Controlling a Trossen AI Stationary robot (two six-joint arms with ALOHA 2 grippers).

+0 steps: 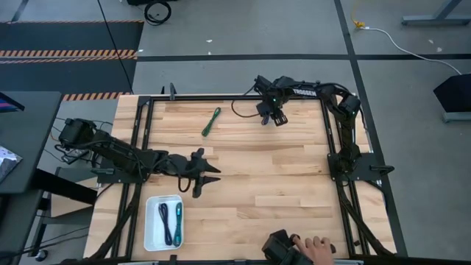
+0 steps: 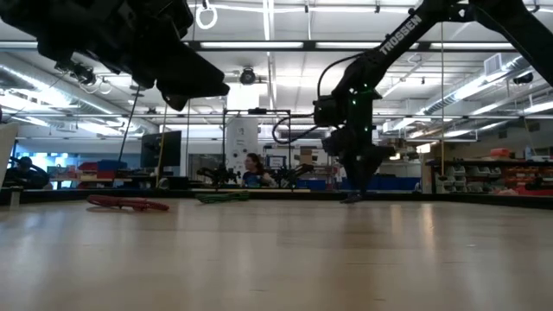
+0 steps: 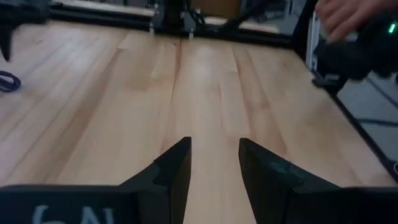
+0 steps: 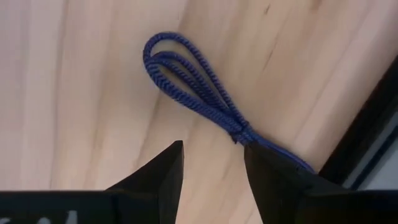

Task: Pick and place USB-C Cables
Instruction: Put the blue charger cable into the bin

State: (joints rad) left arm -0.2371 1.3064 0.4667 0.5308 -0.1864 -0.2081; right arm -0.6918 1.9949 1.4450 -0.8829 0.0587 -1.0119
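- While the right gripper point(image 1: 278, 120) hangs low over the far edge of the tabletop, its fingers point(image 4: 163, 171) stand apart and hold nothing.
- Just ahead of those fingertips in the right wrist view lies a blue-violet cable point(image 4: 193, 87), looped and knotted, flat on the wood beside the table's dark frame rail point(image 4: 367, 140); it touches neither finger.
- Near the tabletop's left edge, the left gripper point(image 1: 204, 177) hovers above bare boards, its fingers point(image 3: 171, 167) spread and empty.
- A green cable point(image 1: 211, 121) lies at a slant on the far-left part of the tabletop, well apart from both grippers and to the left of the right gripper.
- A white tray point(image 1: 151, 224) sits at the near-left corner, just nearer than the left gripper, with a dark blue cable point(image 1: 165, 223) and a teal cable point(image 1: 177, 222) lying side by side in it.
- The light wooden tabletop point(image 1: 280, 184), built of jointed planks, rests in a black frame.
- At the near edge, a person's hand point(image 1: 318, 248) rests on a black device point(image 1: 280, 248); the same hand shows in the left wrist view.
- Beyond the table, the low view shows a wide workshop with ceiling strip lights, shelving and a seated person point(image 2: 253, 171) in the distance.
- Grey floor with striped hazard tape surrounds the table in the high view.
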